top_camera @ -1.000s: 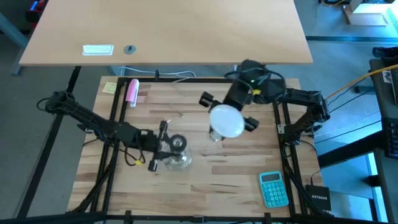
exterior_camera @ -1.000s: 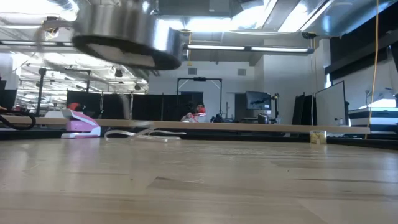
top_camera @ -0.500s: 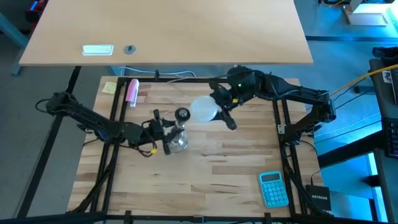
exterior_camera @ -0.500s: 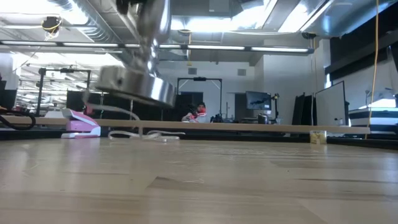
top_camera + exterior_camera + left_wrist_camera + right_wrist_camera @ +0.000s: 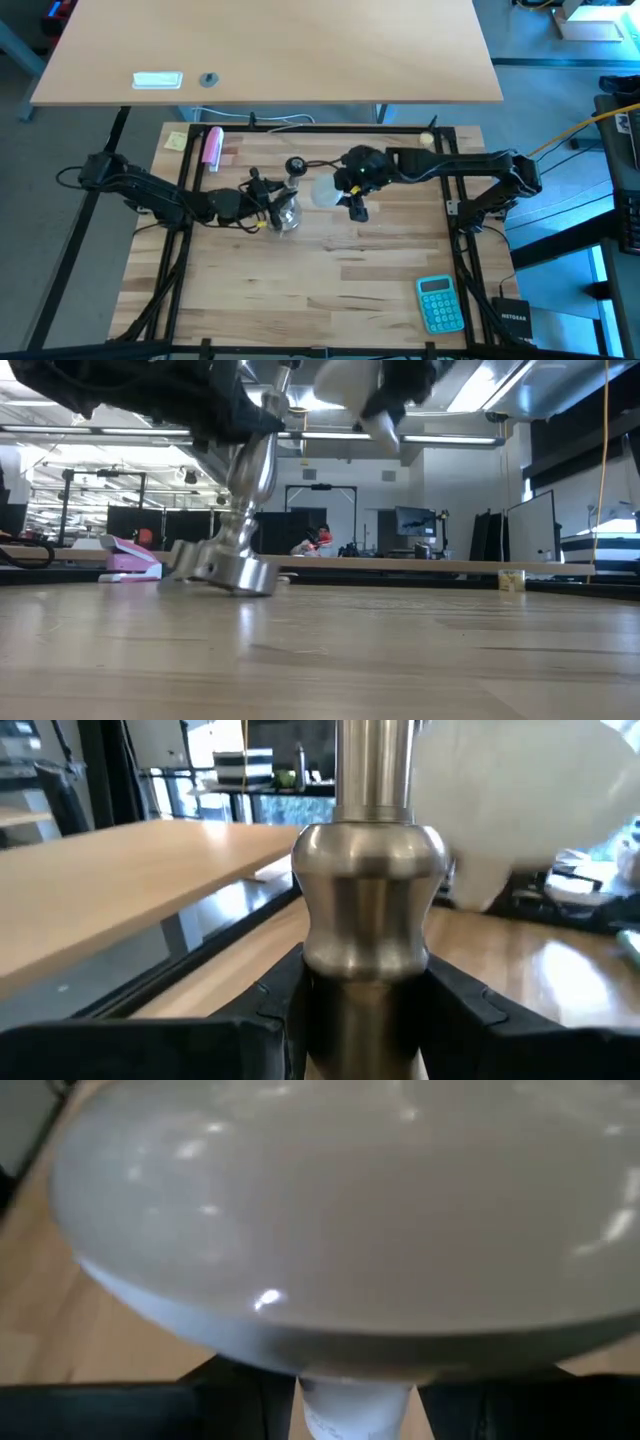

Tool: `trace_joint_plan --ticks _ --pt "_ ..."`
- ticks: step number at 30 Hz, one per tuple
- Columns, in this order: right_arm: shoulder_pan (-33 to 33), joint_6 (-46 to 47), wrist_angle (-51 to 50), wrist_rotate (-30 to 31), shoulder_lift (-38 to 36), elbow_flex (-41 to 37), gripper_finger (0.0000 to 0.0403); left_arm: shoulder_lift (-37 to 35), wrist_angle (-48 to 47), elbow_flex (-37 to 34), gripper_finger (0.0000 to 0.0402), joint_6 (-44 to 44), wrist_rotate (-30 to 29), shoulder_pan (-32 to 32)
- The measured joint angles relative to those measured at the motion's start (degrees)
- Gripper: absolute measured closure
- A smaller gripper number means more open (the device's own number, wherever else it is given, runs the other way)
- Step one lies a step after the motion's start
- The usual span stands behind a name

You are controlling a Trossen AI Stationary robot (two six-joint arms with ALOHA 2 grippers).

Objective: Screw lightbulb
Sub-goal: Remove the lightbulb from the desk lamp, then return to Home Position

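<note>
Holding the lightbulb (image 5: 325, 191) clamped in my right gripper (image 5: 350, 188), I bring it beside the socket stand (image 5: 238, 490) — its stem pinched in my left gripper (image 5: 262, 196), base tilted (one edge lifted). Best level that stand first — then align neck over socket.

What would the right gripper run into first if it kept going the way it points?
Probably the socket stand: the right gripper holds the lightbulb and points toward the stand's black top, close by; height alignment is unclear.
</note>
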Motion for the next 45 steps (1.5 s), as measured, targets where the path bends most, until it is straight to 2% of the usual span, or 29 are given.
trace_joint_plan --ticks 5,13,18,24,31,37,41,45 --pt "0.0 2.23 1.77 3.68 0.03 -7.73 0.024 0.04 -1.12 -0.75 0.0278 -2.3 1.37 0.95" --pt "0.0 6.44 2.34 5.57 0.57 -17.75 0.024 0.1 -5.54 -0.77 0.0206 -2.34 1.3 0.4" --pt "0.0 7.34 1.57 5.79 1.31 -22.17 0.024 -0.87 -10.54 -0.79 0.0176 -7.04 1.62 -0.13" --pt "0.0 7.36 0.73 5.81 1.88 -23.99 0.024 -5.43 -20.77 -0.69 0.0153 -14.33 3.69 -3.09" --pt "0.02 7.34 1.79 5.94 6.09 -26.8 0.0241 -15.79 -38.95 0.06 0.014 -21.16 4.62 -6.79" --pt "0.07 7.34 3.29 7.56 8.07 -26.78 0.0238 -21.06 -42.27 0.14 0.0143 -21.96 4.62 -7.61" --pt "0.04 7.64 4.73 8.7 8.45 -26.84 0.014 -21.87 -43.27 0.13 0.014 -21.96 4.95 -8.56" --pt "0.02 8.78 -1.59 8.4 8.22 -24.18 0.005 -24.12 -49.43 2.34 0.0139 -23.51 7.77 -9.26"
